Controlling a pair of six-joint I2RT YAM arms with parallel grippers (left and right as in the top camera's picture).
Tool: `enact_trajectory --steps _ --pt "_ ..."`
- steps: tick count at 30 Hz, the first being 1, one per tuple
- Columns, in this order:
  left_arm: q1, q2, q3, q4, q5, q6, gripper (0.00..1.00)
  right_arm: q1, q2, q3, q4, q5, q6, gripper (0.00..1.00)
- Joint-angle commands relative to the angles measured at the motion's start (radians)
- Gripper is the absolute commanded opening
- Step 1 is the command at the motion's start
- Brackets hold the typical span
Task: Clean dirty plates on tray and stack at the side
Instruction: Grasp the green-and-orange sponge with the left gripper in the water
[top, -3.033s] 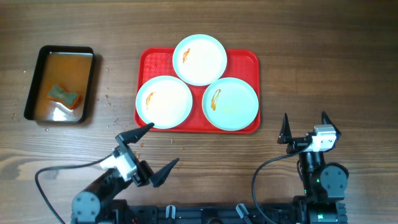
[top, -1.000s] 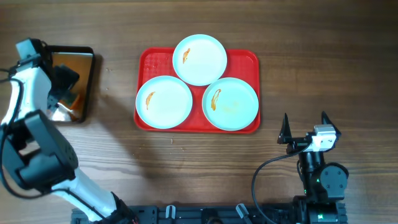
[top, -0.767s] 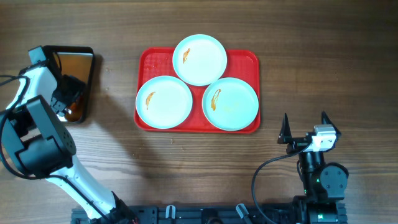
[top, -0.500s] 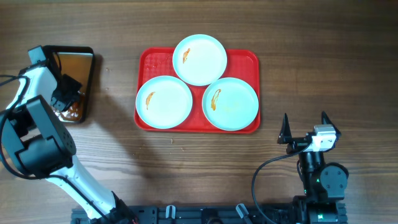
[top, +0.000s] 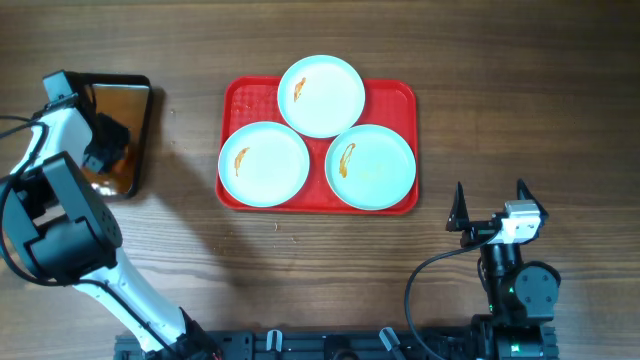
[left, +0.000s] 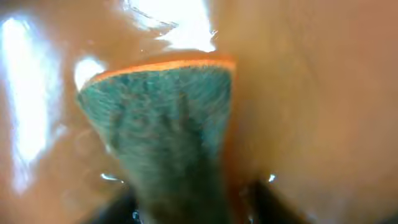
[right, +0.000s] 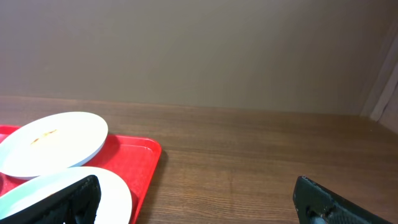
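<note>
While the left gripper pinches the soft wet sponge and the right gripper sits wide open, the plates look hard, slippery, best held by the rim.

From overhead my left arm covers the sponge. At the wrist it is blurred (its lower end cut off), and my left hand's grip is unreadable.

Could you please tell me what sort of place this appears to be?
Probably a robotics lab bench staged for dishwashing, not a real kitchen: a wooden table, sauce-smeared plates on a red tray, and a sponge in a black tray of brownish water.
</note>
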Motion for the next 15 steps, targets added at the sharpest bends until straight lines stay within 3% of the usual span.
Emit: enact_trajectory --steps 1,3,4,5,13,15 --pt "0.002 0.041 0.006 0.001 0.002 0.001 0.04 -0.005 -0.005 -0.001 0.002 -0.012 -0.017 1.0" --pt "0.002 0.041 0.006 0.005 0.002 0.001 0.08 -0.005 -0.005 -0.001 0.002 -0.012 -0.017 1.0" --pt "0.002 0.041 0.006 0.008 0.002 0.001 0.38 -0.005 -0.005 -0.001 0.002 -0.012 -0.017 1.0" --pt "0.002 0.041 0.006 0.008 0.002 0.001 1.0 -0.005 -0.005 -0.001 0.002 -0.012 -0.018 1.0" --pt "0.022 0.041 0.006 0.071 0.002 0.065 1.0 -0.005 -0.005 -0.001 0.002 -0.012 -0.018 1.0" --pt "0.035 0.041 0.006 0.084 0.002 0.065 0.92 -0.005 -0.005 -0.001 0.002 -0.012 -0.018 1.0"
